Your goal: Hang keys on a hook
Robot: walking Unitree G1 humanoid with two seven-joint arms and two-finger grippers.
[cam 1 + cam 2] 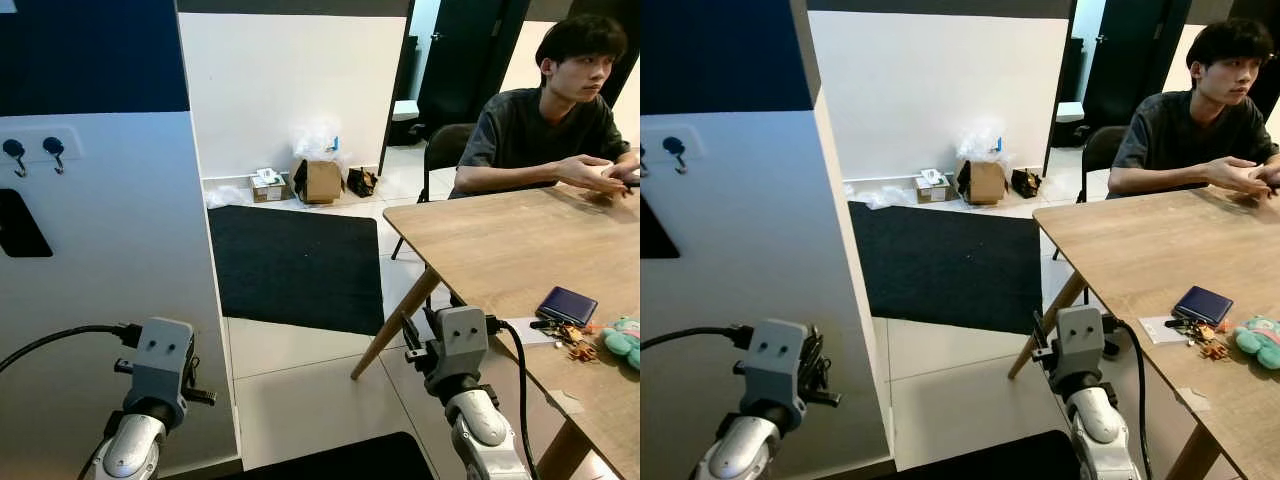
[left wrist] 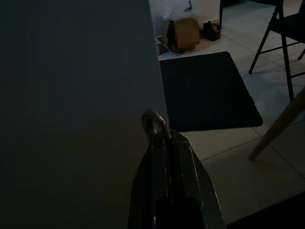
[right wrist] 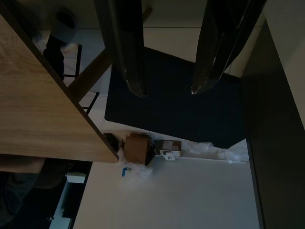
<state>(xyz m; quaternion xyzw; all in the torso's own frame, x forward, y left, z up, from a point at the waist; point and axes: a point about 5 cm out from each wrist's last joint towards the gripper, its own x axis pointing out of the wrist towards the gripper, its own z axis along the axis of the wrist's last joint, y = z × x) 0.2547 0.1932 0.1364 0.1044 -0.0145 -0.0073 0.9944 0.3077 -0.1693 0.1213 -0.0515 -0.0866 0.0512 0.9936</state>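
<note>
A small bunch of keys [image 1: 572, 338] with a colourful charm lies on the wooden table [image 1: 500, 240], just beside a dark blue wallet [image 1: 566, 305]. Two black hooks [image 1: 15, 152] [image 1: 53, 150] are fixed high on the white panel [image 1: 110, 260] at my left. In the left wrist view my left gripper [image 2: 159, 131] is shut, close against that panel, and a small grey loop-like shape shows at its tip; what it is cannot be told. My right gripper [image 3: 167, 90] is open and holds nothing, low beside the table's near corner, well short of the keys.
A person [image 1: 560, 130] sits at the table's far side with hands on it. A green plush toy [image 1: 625, 340] and a white card [image 1: 530, 330] lie near the keys. A black mat [image 1: 295, 265], a cardboard box [image 1: 320, 180] and a chair [image 1: 440, 150] are on the floor ahead.
</note>
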